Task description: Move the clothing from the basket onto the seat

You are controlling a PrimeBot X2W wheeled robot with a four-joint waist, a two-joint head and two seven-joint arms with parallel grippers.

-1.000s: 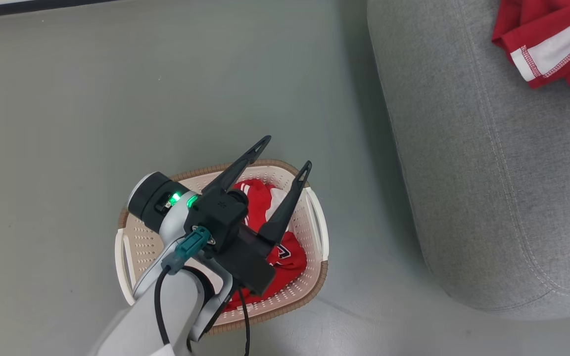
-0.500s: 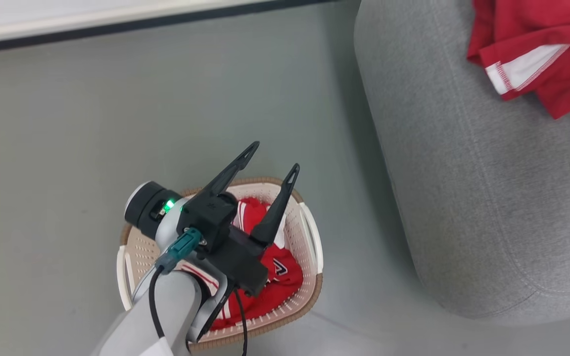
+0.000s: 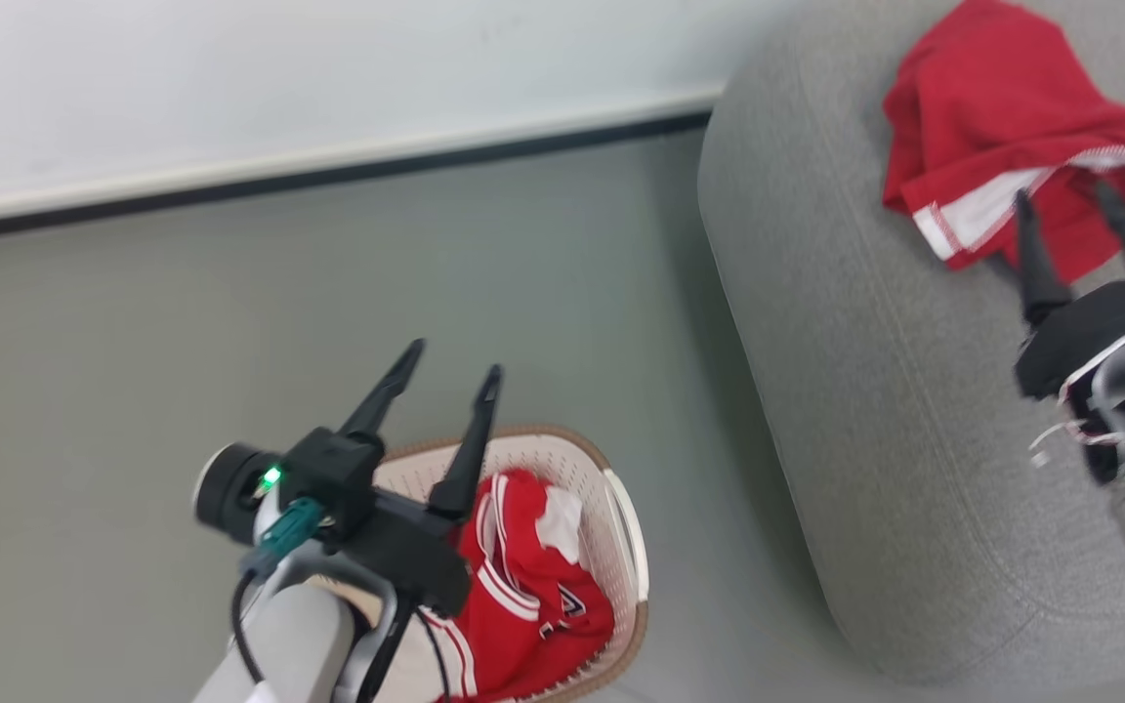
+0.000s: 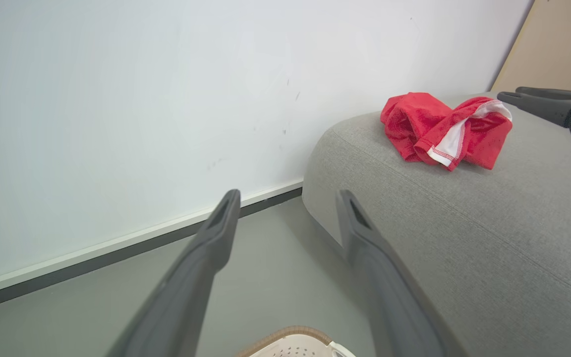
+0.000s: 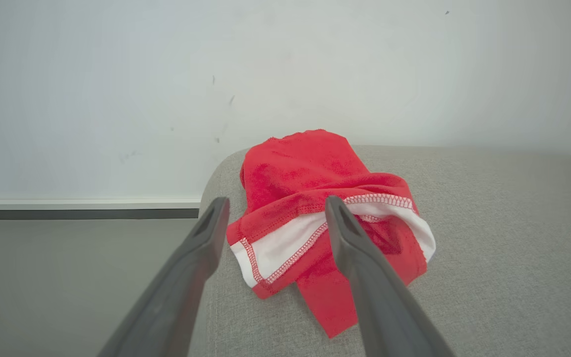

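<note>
Clothing (image 3: 523, 596) in the basket (image 3: 626, 517) lies just below the left gripper (image 3: 455, 357), right of its palm. That nearer gripper gapes empty, while the right gripper (image 3: 1061, 192), equally agape and empty, hovers over the seat (image 3: 865, 391).

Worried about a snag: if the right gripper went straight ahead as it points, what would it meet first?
Probably the red garment on the sofa; the open right gripper points right at it, though its height above the fabric is unclear.

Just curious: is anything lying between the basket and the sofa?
Nothing; only bare grey floor separates the basket and the sofa, as the head view shows.
</note>
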